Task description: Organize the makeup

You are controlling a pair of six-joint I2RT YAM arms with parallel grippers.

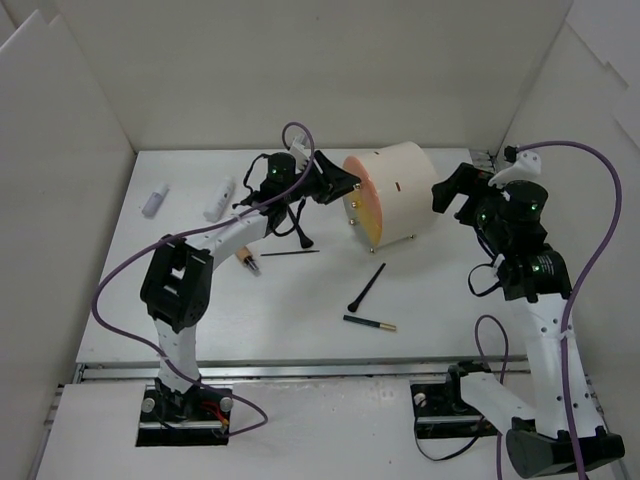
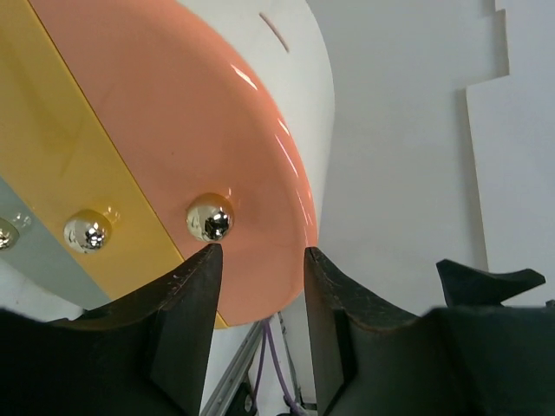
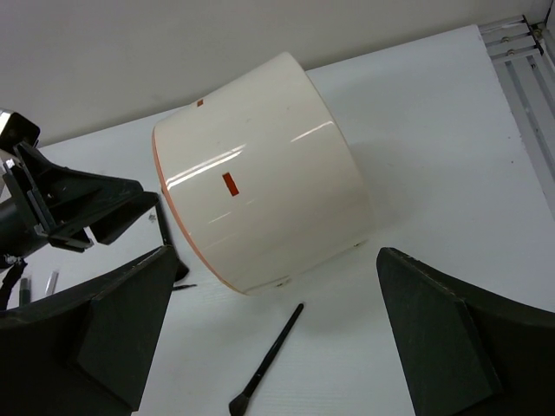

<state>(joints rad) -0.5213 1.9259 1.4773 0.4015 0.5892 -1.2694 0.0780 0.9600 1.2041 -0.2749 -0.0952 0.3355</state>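
The makeup lies loose on the white table: a white tube (image 1: 218, 200), a pale slim pen (image 1: 155, 200), a stubby tan brush (image 1: 247, 262), a thin black brush (image 1: 290, 252), a longer black brush (image 1: 367, 288) (image 3: 267, 360) and a dark gold-ended pencil (image 1: 369, 323). My left gripper (image 1: 340, 185) (image 2: 260, 253) is open and empty, right at the orange drawer front (image 2: 217, 130). A silver knob (image 2: 210, 218) sits just above its left fingertip. My right gripper (image 1: 455, 195) (image 3: 275, 251) is open wide and empty, beside the cylinder's right side.
The big cream cylinder (image 1: 400, 190) (image 3: 260, 191) lies on its side at the table's back right, drawer fronts facing left. A second silver knob (image 2: 87, 231) sits on the yellow drawer. White walls enclose the table on the left, back and right.
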